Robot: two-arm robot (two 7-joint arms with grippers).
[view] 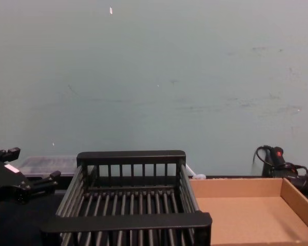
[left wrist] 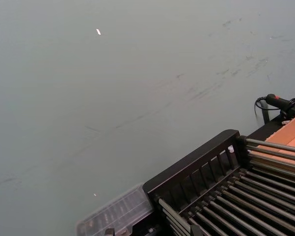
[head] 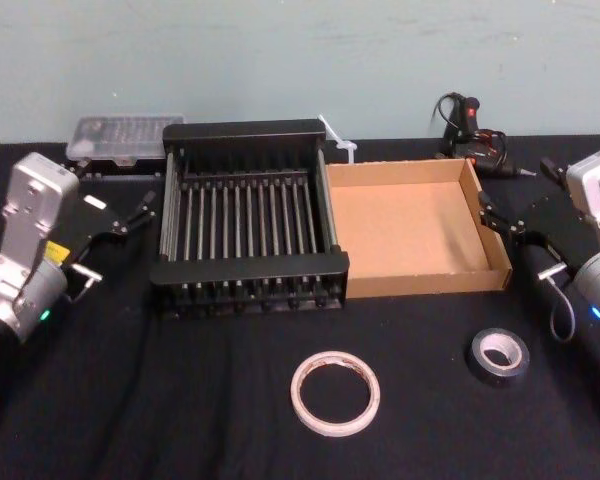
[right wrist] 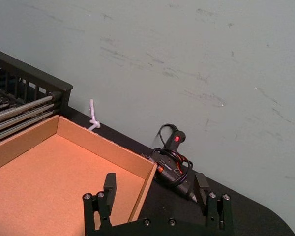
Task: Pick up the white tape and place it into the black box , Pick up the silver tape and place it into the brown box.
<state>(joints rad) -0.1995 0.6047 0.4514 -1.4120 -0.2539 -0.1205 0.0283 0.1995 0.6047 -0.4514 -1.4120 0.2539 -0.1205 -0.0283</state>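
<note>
Two tapes lying on the table in front of the black box [head: 248,213]: white tape [head: 335,392] nearer, black-wrapped silver tape [head: 498,356] before the brown box [head: 412,226]. Left gripper [head: 140,210] left of the black box, right gripper [head: 490,214] at the brown box's right wall, both spread, empty, well apart from either tape.

A glue gun [head: 470,128] lay beyond the right end effector [head: 490,215]; a clear case [head: 120,138] sat beyond the left end effector [head: 140,212].
</note>
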